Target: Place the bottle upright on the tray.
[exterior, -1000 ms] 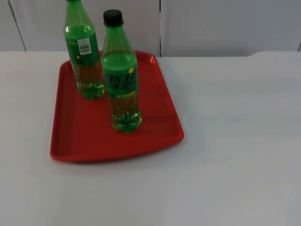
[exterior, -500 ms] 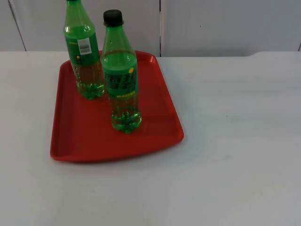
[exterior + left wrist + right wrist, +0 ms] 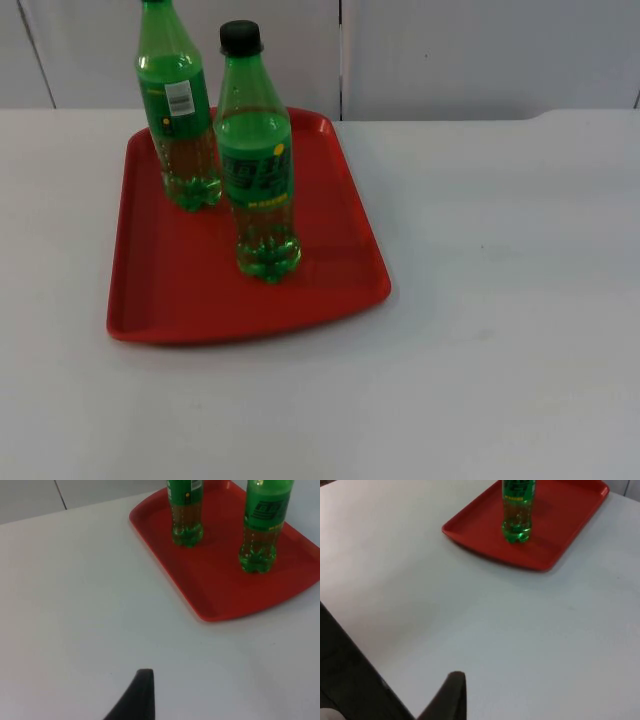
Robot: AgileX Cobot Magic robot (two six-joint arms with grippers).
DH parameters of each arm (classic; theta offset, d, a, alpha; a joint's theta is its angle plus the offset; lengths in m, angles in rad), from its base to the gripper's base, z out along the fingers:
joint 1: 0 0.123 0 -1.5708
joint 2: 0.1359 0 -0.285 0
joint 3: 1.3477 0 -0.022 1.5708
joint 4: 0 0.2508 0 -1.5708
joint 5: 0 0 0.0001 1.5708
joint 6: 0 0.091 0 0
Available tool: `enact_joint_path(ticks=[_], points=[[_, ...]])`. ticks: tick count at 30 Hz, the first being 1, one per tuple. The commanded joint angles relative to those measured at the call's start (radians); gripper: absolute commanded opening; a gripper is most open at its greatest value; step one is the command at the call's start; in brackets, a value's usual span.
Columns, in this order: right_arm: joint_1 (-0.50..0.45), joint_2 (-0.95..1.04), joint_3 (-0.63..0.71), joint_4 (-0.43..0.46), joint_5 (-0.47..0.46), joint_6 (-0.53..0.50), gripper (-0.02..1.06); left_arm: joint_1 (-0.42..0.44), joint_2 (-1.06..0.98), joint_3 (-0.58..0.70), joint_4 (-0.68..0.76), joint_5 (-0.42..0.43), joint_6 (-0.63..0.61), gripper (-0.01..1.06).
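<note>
While both bottles [image 3: 256, 170] stay upright on the tray [image 3: 170, 290], finger states are unclear.

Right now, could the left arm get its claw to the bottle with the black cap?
Probably yes. The black-capped bottle stands upright on the red tray, apart from the other bottle, and bare white table lies between it and the left claw's fingertip.

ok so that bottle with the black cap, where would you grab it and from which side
Probably the capped bottle at its labelled middle, from the right: it stands upright on the tray, and the other bottle stands close at its left.
</note>
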Motion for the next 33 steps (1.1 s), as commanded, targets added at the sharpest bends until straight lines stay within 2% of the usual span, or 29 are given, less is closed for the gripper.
enact_joint_path(ticks=[1, 27, 33], points=[[-0.003, -0.002, 0.002, -0.038, -0.009, 0.004, 1.05, -0.003, -0.003, 0.005, 0.002, -0.007, -0.002, 1.05], [-0.005, -0.002, 0.002, -0.051, -0.009, 0.008, 1.05, -0.003, -0.003, 0.005, 0.002, -0.007, -0.002, 1.05], [-0.101, -0.002, 0.002, -0.051, -0.009, 0.008, 1.05, -0.003, -0.003, 0.005, 0.002, -0.007, -0.002, 1.05]])
